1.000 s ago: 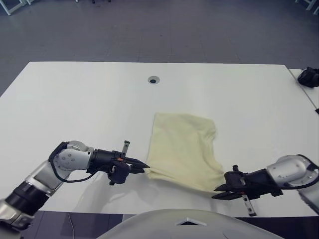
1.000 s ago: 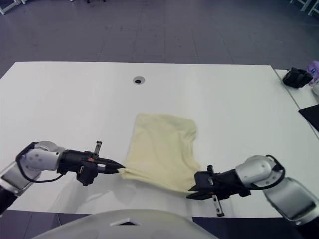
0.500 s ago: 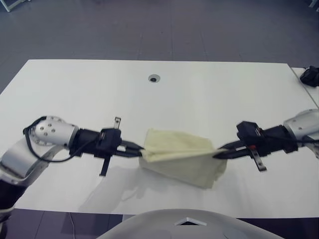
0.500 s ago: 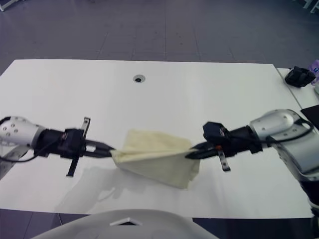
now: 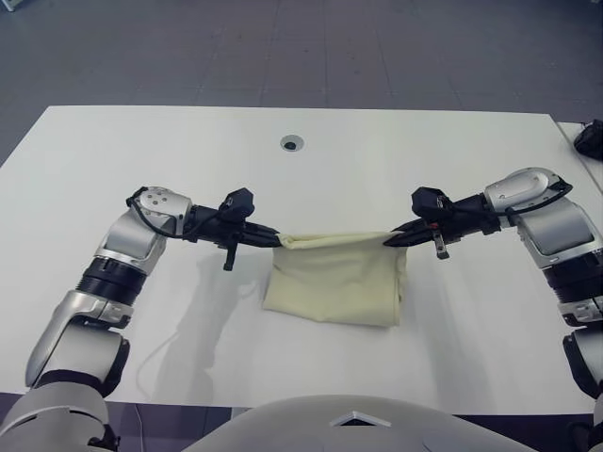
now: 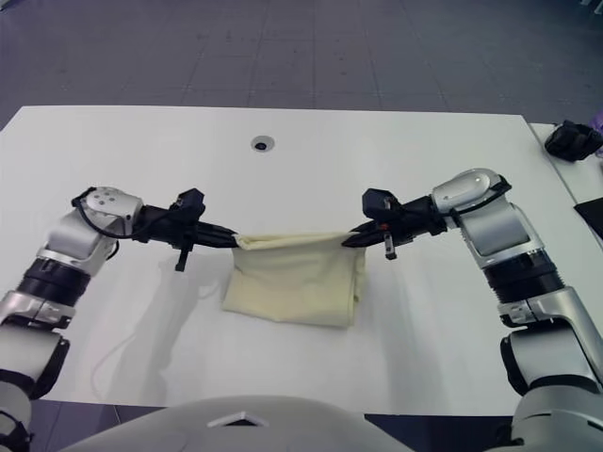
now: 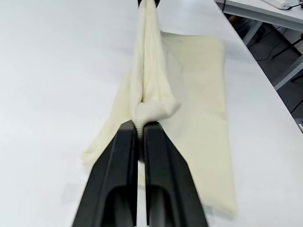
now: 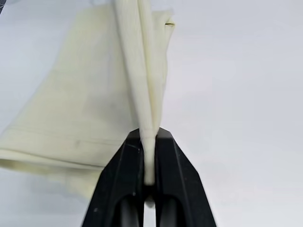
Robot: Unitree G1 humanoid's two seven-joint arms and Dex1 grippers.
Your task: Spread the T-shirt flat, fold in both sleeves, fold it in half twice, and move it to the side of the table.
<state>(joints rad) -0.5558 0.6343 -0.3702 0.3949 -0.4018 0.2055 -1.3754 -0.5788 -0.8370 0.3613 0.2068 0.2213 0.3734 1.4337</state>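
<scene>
My L gripper [image 5: 275,238] & R gripper [image 5: 388,241], each pinched on T-shirt [image 5: 332,282] edge, held it taut crosswise, nearside of table hole [image 5: 292,143].

Looked pretty hard and honestly couldn't read any text, label or number anywhere. The T-shirt [image 5: 334,282] was plain pale yellow cloth, and the white table [image 5: 141,155] had no legible markings either.
</scene>
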